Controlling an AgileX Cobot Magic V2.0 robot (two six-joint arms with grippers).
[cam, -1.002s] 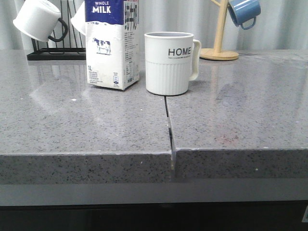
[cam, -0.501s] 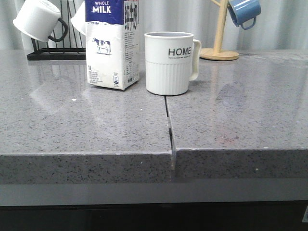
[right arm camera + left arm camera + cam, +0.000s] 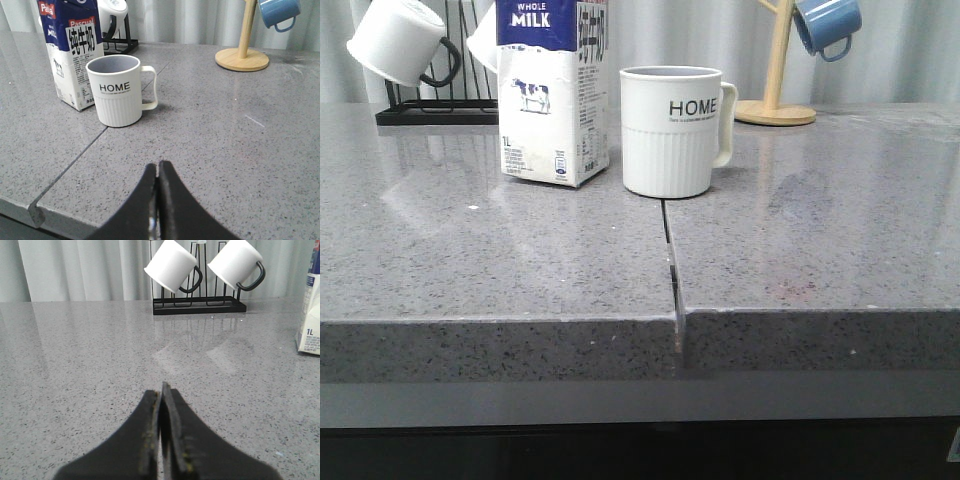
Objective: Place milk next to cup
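Observation:
The milk carton (image 3: 552, 95), white with a dark blue top and a cow picture, stands upright on the grey counter just left of the cup (image 3: 672, 130), a white ribbed mug lettered "HOME" with its handle to the right. A narrow gap separates them. Both also show in the right wrist view, the milk (image 3: 72, 55) and the cup (image 3: 117, 90). The carton's edge shows in the left wrist view (image 3: 310, 315). My left gripper (image 3: 161, 390) is shut and empty over the bare counter. My right gripper (image 3: 158, 167) is shut and empty, well short of the cup. Neither gripper shows in the front view.
A black rack (image 3: 435, 110) with white black-handled mugs (image 3: 172, 265) stands at the back left. A wooden mug tree (image 3: 777, 100) with a blue mug (image 3: 827, 25) stands at the back right. A seam (image 3: 670, 260) splits the counter in front of the cup.

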